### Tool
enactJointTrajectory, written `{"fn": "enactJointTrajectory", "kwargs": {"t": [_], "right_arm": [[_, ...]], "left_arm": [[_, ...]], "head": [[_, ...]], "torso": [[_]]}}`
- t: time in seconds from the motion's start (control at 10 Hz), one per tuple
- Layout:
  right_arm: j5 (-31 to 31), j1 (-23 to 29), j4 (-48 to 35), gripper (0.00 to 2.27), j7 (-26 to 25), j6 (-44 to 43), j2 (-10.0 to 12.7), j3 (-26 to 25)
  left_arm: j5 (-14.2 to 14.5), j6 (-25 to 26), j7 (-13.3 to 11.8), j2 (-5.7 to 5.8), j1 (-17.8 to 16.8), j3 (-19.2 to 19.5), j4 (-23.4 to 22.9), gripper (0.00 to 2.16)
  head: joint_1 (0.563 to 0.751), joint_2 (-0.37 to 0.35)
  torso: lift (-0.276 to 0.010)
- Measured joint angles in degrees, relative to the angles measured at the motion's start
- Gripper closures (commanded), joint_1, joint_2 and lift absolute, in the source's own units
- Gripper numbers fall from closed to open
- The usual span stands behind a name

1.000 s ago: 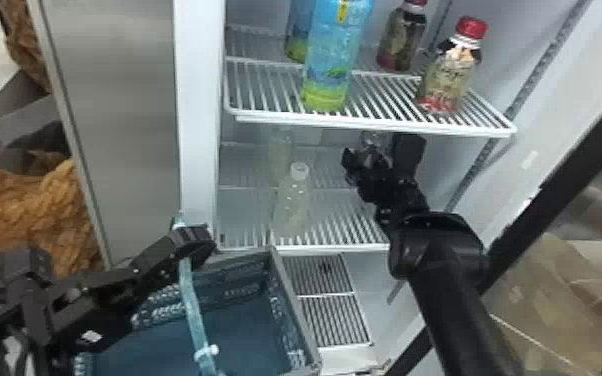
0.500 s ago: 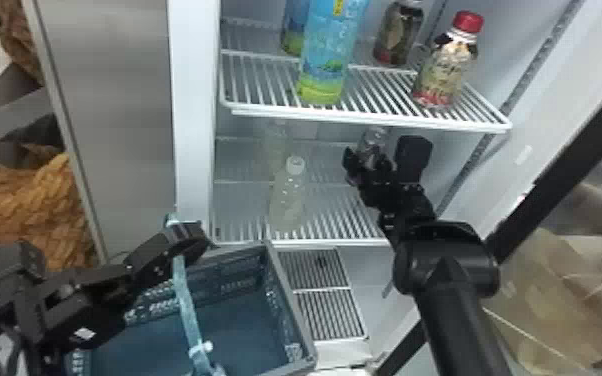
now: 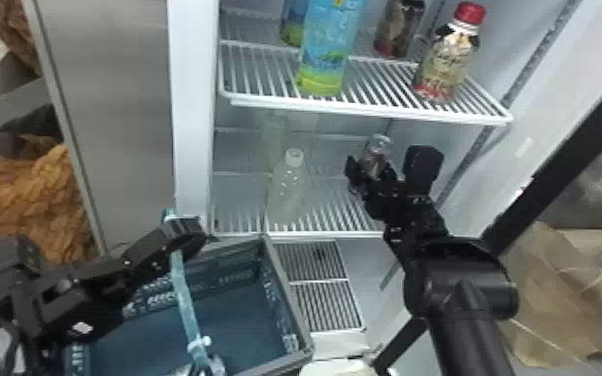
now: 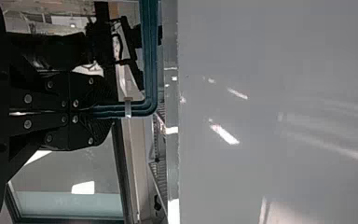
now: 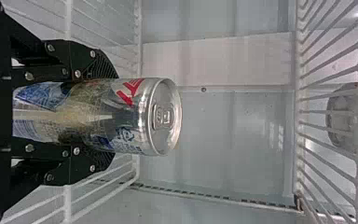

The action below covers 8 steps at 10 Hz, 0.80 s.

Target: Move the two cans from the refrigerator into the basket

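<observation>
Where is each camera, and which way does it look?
Head: on the head, facing forward and down at refrigerator and basket; both arms show.
Left wrist: on that wrist, looking past the left pincer and teal handle toward a grey panel.
Right wrist: on that wrist, facing into the refrigerator, right pincer around a can.
Head and right wrist share the can.

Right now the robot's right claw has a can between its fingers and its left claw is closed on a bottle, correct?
Not a bottle: the left wrist view shows the left gripper closed on a teal handle. The right gripper does have a can between its fingers.
</observation>
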Motion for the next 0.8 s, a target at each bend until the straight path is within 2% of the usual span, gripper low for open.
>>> {"fn": "enactJointTrajectory", "kwargs": {"t": [0.8], "right_arm": [[-5.9, 16.2, -22.8, 1.28, 0.0, 7.2, -1.2, -1.3]], "left_arm": [[0.1, 0.0, -0.1, 0.0, 1.0, 0.0, 0.0, 1.2]], "head": [[0.695, -0.294]], "torso": [[-0.218]]}}
